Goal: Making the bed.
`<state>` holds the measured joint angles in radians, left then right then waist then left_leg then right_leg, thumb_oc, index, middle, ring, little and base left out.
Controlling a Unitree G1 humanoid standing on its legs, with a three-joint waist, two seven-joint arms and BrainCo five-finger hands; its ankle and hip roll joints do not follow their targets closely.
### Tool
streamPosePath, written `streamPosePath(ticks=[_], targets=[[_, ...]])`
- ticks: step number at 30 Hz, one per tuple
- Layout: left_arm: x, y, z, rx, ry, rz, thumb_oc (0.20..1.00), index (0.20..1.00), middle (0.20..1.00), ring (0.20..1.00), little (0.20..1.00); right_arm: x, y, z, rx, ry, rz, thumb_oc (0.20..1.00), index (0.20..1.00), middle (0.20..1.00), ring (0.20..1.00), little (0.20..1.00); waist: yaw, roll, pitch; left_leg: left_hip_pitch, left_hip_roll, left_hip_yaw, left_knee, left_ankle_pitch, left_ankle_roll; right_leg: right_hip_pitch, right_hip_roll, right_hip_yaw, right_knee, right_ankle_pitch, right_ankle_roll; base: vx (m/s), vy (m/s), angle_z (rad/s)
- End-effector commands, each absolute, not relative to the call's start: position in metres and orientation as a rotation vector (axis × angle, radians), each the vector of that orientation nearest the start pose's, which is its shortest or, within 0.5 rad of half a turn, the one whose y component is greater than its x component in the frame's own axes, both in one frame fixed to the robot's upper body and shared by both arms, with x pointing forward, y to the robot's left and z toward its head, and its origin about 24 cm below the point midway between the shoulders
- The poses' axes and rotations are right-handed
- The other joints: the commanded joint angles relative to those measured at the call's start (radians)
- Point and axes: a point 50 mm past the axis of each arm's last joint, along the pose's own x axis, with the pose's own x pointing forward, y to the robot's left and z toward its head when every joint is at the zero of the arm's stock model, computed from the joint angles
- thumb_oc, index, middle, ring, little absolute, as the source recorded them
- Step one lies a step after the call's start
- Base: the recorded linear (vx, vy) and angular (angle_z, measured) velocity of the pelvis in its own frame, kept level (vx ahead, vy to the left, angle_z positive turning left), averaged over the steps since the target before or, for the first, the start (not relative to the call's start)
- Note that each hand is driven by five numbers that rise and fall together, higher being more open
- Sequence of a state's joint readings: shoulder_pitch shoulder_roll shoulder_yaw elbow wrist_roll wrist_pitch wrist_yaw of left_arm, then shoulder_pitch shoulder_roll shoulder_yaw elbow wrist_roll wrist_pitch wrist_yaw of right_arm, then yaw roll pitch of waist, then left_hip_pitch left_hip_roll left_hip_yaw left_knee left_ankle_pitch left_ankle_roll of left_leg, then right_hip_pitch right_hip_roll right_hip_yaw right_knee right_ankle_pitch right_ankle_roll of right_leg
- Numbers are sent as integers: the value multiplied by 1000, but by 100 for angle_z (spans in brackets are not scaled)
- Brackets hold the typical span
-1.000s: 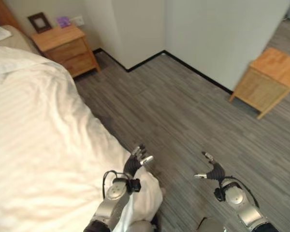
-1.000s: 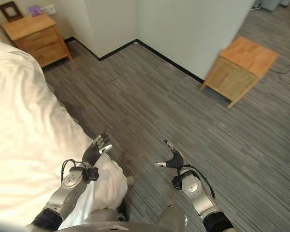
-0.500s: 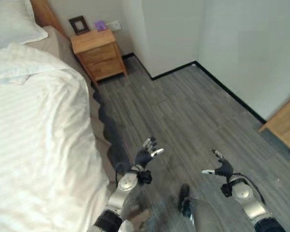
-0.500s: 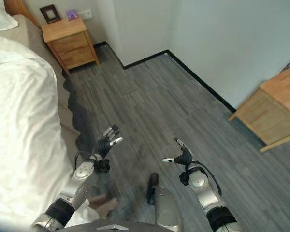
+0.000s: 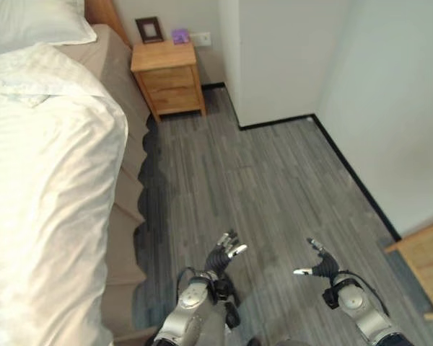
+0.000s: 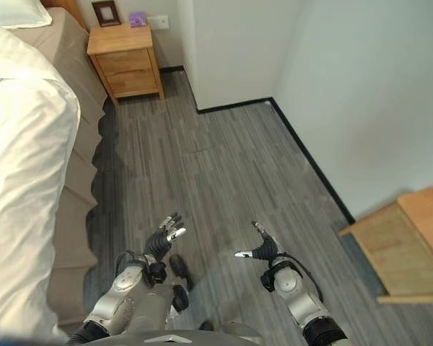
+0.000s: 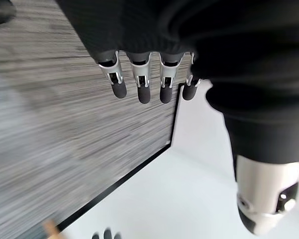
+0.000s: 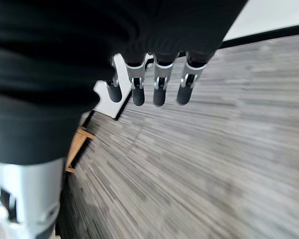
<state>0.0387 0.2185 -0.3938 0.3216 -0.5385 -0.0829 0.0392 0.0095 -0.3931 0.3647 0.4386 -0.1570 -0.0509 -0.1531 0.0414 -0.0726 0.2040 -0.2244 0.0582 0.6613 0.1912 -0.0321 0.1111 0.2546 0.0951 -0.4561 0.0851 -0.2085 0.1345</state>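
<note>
A bed runs along the left side, covered by a white duvet (image 5: 43, 187) that hangs over its edge, with tan skirting (image 5: 126, 216) showing below. A white pillow (image 5: 29, 21) lies at the head. My left hand (image 5: 222, 254) hovers low over the grey wood floor, just right of the bed's side, fingers straight and empty; its fingers (image 7: 142, 84) show against bare floor. My right hand (image 5: 319, 265) is held out over the floor further right, open and empty, with fingers (image 8: 157, 84) relaxed.
A wooden nightstand (image 5: 167, 76) with a picture frame (image 5: 149, 29) stands by the headboard. A white wall corner (image 5: 274, 65) juts out beyond it. Part of a second wooden table (image 6: 404, 245) sits at the right edge. Grey plank floor (image 5: 252, 180) lies between.
The view has swung so the bed now sits further left and the nightstand nearer centre. My left hand, earlier beside the duvet's corner, now hangs over bare floor. Both hands stay open.
</note>
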Motion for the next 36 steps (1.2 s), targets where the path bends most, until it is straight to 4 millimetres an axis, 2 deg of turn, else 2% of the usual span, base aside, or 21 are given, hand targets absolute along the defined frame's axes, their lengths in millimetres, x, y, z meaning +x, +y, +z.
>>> streamPosePath(ticks=[1, 2, 4, 6, 10, 11, 12, 15, 18, 21, 23, 25, 26, 27, 29, 30, 31, 32, 33, 34, 36], targets=[[239, 126, -2, -198, 179, -199, 1000, 1000, 1000, 1000, 1000, 237, -195, -24, -662, 218, 126, 1000, 1000, 1000, 1000, 1000, 53, 4, 2, 139, 99, -116, -269, 181, -177, 39, -259, 36, 59, 153, 81, 539, 188, 3], [242, 133, 1, -158, 161, -174, 1000, 1000, 1000, 1000, 1000, 237, -195, -24, -665, 219, 124, 1000, 1000, 1000, 1000, 1000, 58, -15, 0, 159, 74, -105, -268, 154, -152, 20, -309, 34, 142, 211, 111, 535, 225, 17], [246, 145, 11, -107, 109, -137, 1000, 1000, 1000, 1000, 1000, 235, -192, -22, -646, 206, 121, 1000, 1000, 1000, 1000, 1000, 50, -29, 11, 210, 27, -120, -274, 100, -113, -64, -378, 59, 341, 349, 125, 519, 253, 52], [252, 159, 17, -79, 76, -70, 1000, 1000, 1000, 1000, 1000, 238, -191, -17, -643, 183, 101, 1000, 1000, 1000, 1000, 1000, 31, -18, 26, 257, 15, -145, -278, 46, -94, -179, -420, 71, 462, 356, 122, 445, 155, 74], [262, 169, 28, -58, 26, -11, 1000, 1000, 1000, 1000, 1000, 243, -191, -3, -640, 122, 86, 1000, 1000, 1000, 1000, 1000, -16, -2, 61, 318, 17, -196, -278, 4, -106, -289, -415, 85, 401, 283, 99, 334, 7, 104], [261, 172, 28, -47, 19, -3, 1000, 1000, 1000, 1000, 1000, 244, -189, 0, -630, 106, 91, 1000, 1000, 1000, 1000, 1000, -28, 5, 65, 338, 14, -211, -278, -10, -111, -305, -394, 91, 333, 252, 89, 374, -122, 121], [260, 178, 28, -43, 11, 23, 1000, 1000, 1000, 1000, 1000, 246, -186, 6, -625, 76, 102, 1000, 1000, 1000, 1000, 1000, -49, 2, 67, 363, 7, -232, -278, -15, -123, -333, -332, 134, 124, 237, 61, 516, -162, 77], [258, 187, 26, -63, 14, 67, 1000, 1000, 1000, 1000, 1000, 246, -180, 11, -627, 53, 134, 1000, 1000, 1000, 1000, 1000, -76, 3, 62, 414, 2, -293, -278, -57, -147, -369, -284, 239, -117, 294, 77, 476, -158, 73], [255, 198, 21, -47, 31, 106, 1000, 1000, 1000, 1000, 1000, 247, -172, 13, -626, 41, 164, 1000, 1000, 1000, 1000, 1000, -84, 3, 55, 465, 4, -338, -278, -89, -163, -436, -296, 261, -162, 334, 94, 395, -163, 98], [250, 202, 13, -32, 62, 113, 1000, 1000, 1000, 1000, 1000, 248, -168, 15, -647, 31, 194, 1000, 1000, 1000, 1000, 1000, -92, -2, 37, 523, -16, -384, -278, -129, -160, -394, -297, 268, -162, 356, 90, 472, -222, 61], [243, 203, 8, -39, 75, 129, 1000, 1000, 1000, 1000, 1000, 246, -166, 13, -642, 37, 216, 1000, 1000, 1000, 1000, 1000, -99, 18, 20, 533, -1, -410, -197, -152, -173, -362, -287, 265, -156, 353, 80, 425, -212, 65], [240, 200, 5, -73, 87, 140, 1000, 1000, 1000, 1000, 1000, 248, -166, 14, -654, 34, 232, 1000, 1000, 1000, 1000, 1000, -92, 36, 28, 448, 32, -431, 19, -108, -203, -310, -275, 249, -157, 329, 47, 318, -274, 23], [242, 200, 8, -106, 74, 150, 1000, 1000, 1000, 1000, 1000, 253, -167, 19, -662, 13, 230, 1000, 1000, 1000, 1000, 1000, -78, 31, 51, 315, 80, -434, 284, 1, -255, -244, -273, 207, -164, 292, -2, 213, -286, 23], [243, 201, 8, -105, 73, 150, 1000, 1000, 1000, 1000, 1000, 253, -167, 19, -662, 12, 230, 1000, 1000, 1000, 1000, 1000, -81, 28, 48, 307, 78, -437, 286, 3, -255, -248, -276, 205, -164, 294, -3, 220, -305, 33], [243, 202, 9, -114, 69, 163, 1000, 1000, 1000, 1000, 1000, 256, -166, 23, -659, -2, 226, 1000, 1000, 1000, 1000, 1000, -69, 5, 61, 229, 140, -348, 404, 58, -262, -197, -279, 170, -172, 254, -34, 226, -202, 19], [243, 202, 9, -125, 69, 167, 1000, 1000, 1000, 1000, 1000, 256, -166, 23, -663, 0, 227, 1000, 1000, 1000, 1000, 1000, -64, 12, 60, 216, 182, -305, 398, 43, -268, -170, -267, 157, -172, 220, -36, 259, -133, 18], [242, 201, 8, -137, 74, 166, 1000, 1000, 1000, 1000, 1000, 257, -167, 24, -674, 0, 222, 1000, 1000, 1000, 1000, 1000, -60, 18, 65, 207, 204, -243, 344, 34, -243, -152, -265, 139, -172, 208, -40, 364, -32, 36], [239, 201, 5, -134, 88, 166, 1000, 1000, 1000, 1000, 1000, 258, -167, 26, -675, -9, 221, 1000, 1000, 1000, 1000, 1000, -53, 30, 61, 205, 193, -236, 277, -7, -246, -128, -257, 140, -172, 184, -27, 329, 55, 54], [237, 202, 2, -130, 99, 170, 1000, 1000, 1000, 1000, 1000, 259, -166, 27, -677, -19, 222, 1000, 1000, 1000, 1000, 1000, -47, 35, 60, 183, 170, -224, 178, -9, -239, -115, -258, 137, -172, 176, -19, 288, 69, 50], [236, 202, 2, -130, 100, 170, 1000, 1000, 1000, 1000, 1000, 258, -166, 27, -677, -18, 222, 1000, 1000, 1000, 1000, 1000, -50, 34, 59, 188, 163, -224, 169, -7, -237, -112, -262, 134, -172, 174, -17, 226, 85, 42], [233, 201, -2, -131, 116, 173, 1000, 1000, 1000, 1000, 1000, 259, -167, 26, -681, -18, 216, 1000, 1000, 1000, 1000, 1000, -41, 54, 49, 184, 148, -209, -76, 89, -249, -79, -254, 104, -172, 149, -9, 308, 120, 37]])
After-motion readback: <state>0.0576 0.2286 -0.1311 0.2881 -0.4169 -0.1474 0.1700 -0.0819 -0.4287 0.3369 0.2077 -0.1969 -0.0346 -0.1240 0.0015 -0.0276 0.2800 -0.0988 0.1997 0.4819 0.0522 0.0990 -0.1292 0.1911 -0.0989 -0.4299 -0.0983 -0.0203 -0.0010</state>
